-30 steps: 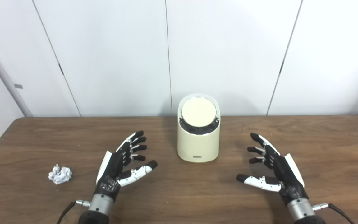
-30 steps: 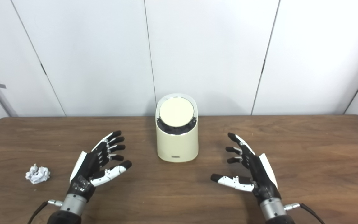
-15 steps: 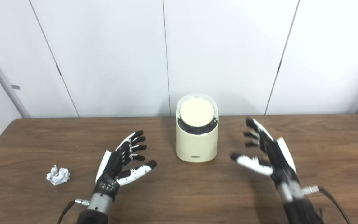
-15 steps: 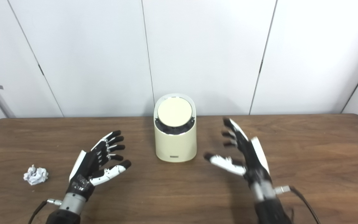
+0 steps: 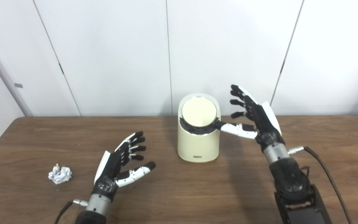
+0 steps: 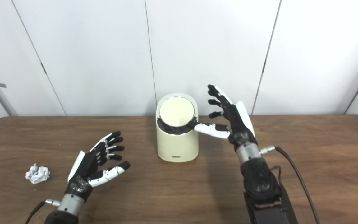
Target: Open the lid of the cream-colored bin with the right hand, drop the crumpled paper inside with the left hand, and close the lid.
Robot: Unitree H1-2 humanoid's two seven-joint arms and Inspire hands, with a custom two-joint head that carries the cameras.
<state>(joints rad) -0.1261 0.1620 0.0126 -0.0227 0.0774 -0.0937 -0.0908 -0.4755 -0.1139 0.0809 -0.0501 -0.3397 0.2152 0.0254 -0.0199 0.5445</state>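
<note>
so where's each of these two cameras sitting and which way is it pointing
Left eye view: on the robot's head, looking down and forward over the table at the cream-colored bin, which sits right of centre; both forearms show.
Right eye view: beside it, facing the same way, the bin nearer centre.
Shared: left hand open, right hand open, its thumb at the lid, crumpled paper far left.

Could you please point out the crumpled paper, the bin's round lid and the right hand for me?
crumpled paper (image 5: 60,174): left eye view, middle of the wad.
lid (image 5: 199,112): left eye view, centre of the disc.
right hand (image 6: 235,119): right eye view, on the palm.
</note>
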